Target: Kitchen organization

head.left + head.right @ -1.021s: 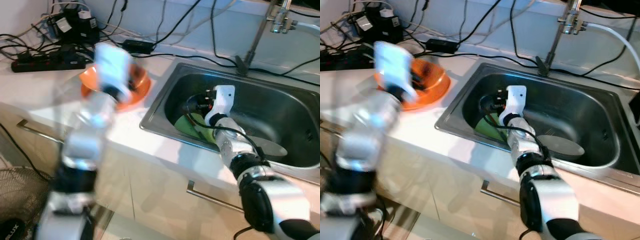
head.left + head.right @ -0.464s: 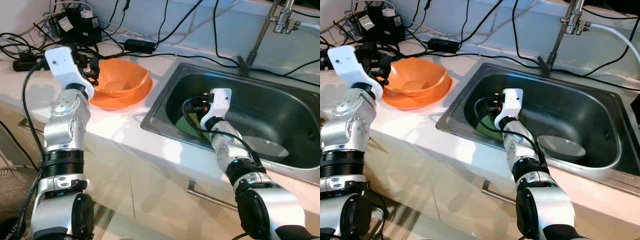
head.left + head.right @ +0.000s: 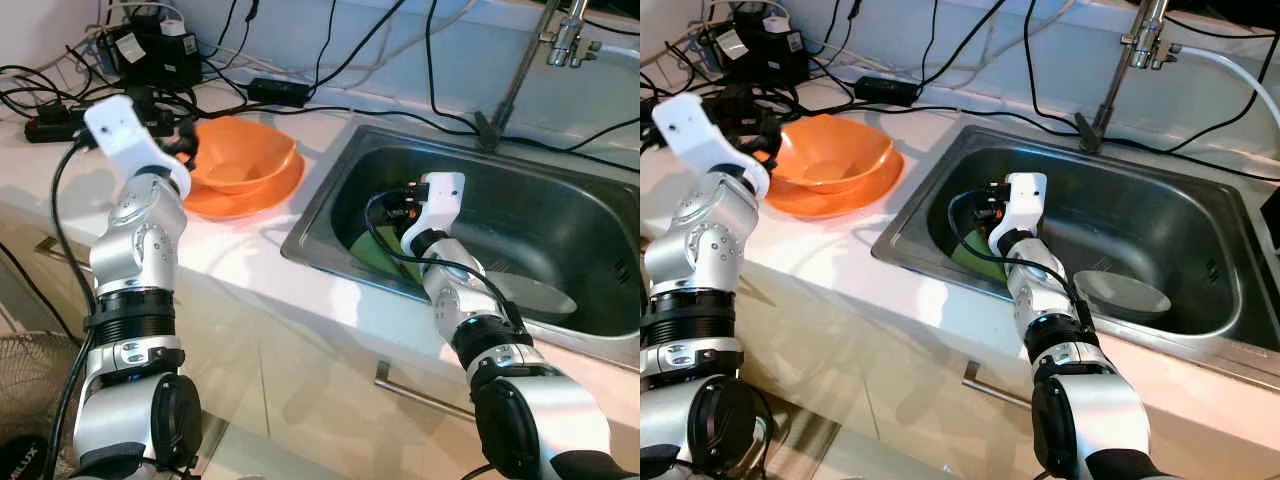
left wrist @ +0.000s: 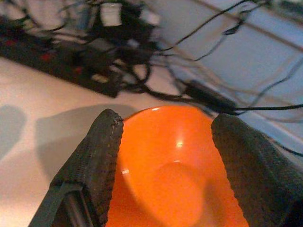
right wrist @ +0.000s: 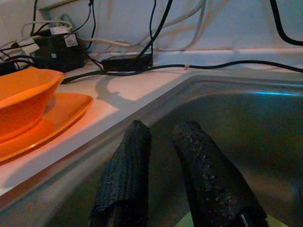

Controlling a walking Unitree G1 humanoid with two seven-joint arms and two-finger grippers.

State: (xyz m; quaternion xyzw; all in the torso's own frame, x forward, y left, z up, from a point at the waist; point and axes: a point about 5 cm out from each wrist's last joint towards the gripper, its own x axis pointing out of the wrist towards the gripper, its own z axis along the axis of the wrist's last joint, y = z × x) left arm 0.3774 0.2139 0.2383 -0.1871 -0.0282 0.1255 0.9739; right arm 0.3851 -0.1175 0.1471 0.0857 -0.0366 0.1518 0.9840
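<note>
We see our left gripper [image 4: 163,156] raised over the counter [image 3: 250,250], just at the near-left rim of the orange bowl [image 3: 240,160]. Its two fingers [image 4: 97,163] are spread wide, with the bowl between them in the wrist view; we cannot tell if they touch the rim. The bowl sits on an orange plate [image 3: 250,200], and both stand on the counter to the left of the sink [image 3: 560,220].

Our right gripper [image 5: 163,184] is a little above the sink, near its left wall. Its fingers [image 5: 125,175] are close together with a thin gap between them, and they hold nothing. Under this gripper lies a green thing [image 3: 375,250] on the sink bottom; what it is we cannot tell. A grey bowl [image 3: 1122,294] rests on the bottom too, to the right of our arm.

Behind the orange bowl there is a black power strip [image 3: 70,122] and many black cables [image 3: 300,95] on the counter. The tap [image 3: 1118,60] stands behind the sink.
</note>
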